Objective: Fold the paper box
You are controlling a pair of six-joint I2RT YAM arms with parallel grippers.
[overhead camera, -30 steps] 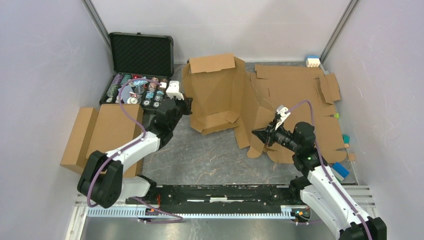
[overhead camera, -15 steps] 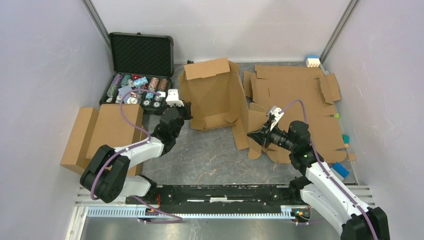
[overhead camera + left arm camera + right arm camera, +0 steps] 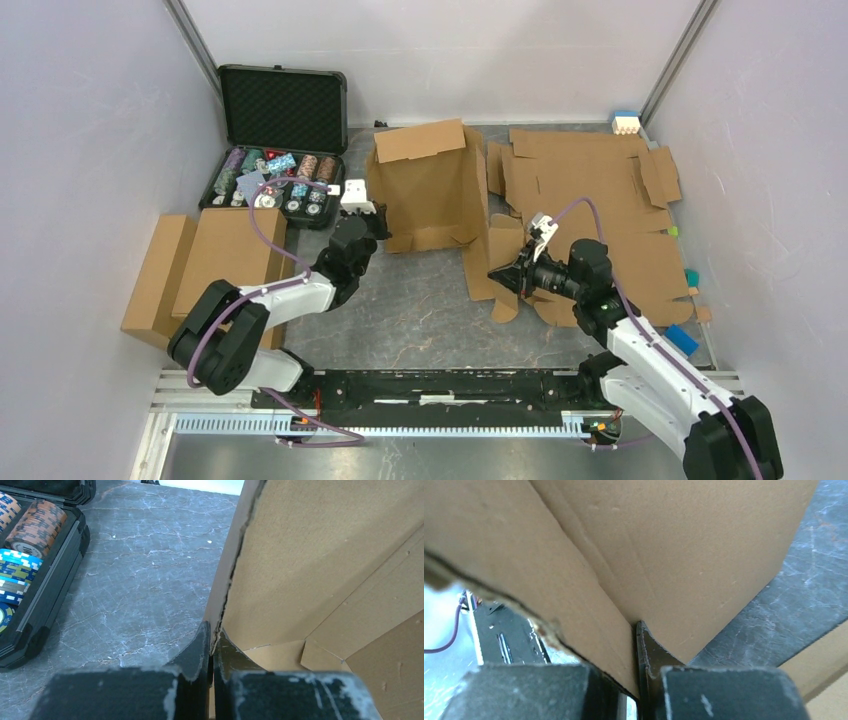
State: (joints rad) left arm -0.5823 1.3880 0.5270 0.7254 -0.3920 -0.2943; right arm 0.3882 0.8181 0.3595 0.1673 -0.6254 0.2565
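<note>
Paper box (image 3: 430, 190) sits just past table centre, toward 12 o'clock. It is half formed: back panel raised, top flap bent over, front edge on the table (image 3: 420, 300).

Left gripper (image 3: 374, 222) is clamped on the box's left wall at its 9 o'clock side. In the left wrist view both fingers (image 3: 200, 647) press the thin cardboard edge between them with no gap. It probably holds there to keep that wall upright and stop the box sliding.

Right gripper (image 3: 497, 275) is closed on the long right side panel (image 3: 480, 245), at the box's 4 o'clock corner. The right wrist view shows cardboard wedged between the fingers (image 3: 647, 652) along a crease. Judging by this, the step in hand is swinging that side wall up and inward.

Containers:
- The box is open-topped and nothing shows inside it.
- The black case (image 3: 283, 100) at 10 o'clock is open with its lid upright, and its tray holds rows of poker chips (image 3: 270, 180).
- The two folded boxes (image 3: 200, 265) at 9 o'clock are closed, so their contents are hidden.

Flat cardboard sheets (image 3: 590, 180) lie at 2 o'clock, untouched.
</note>
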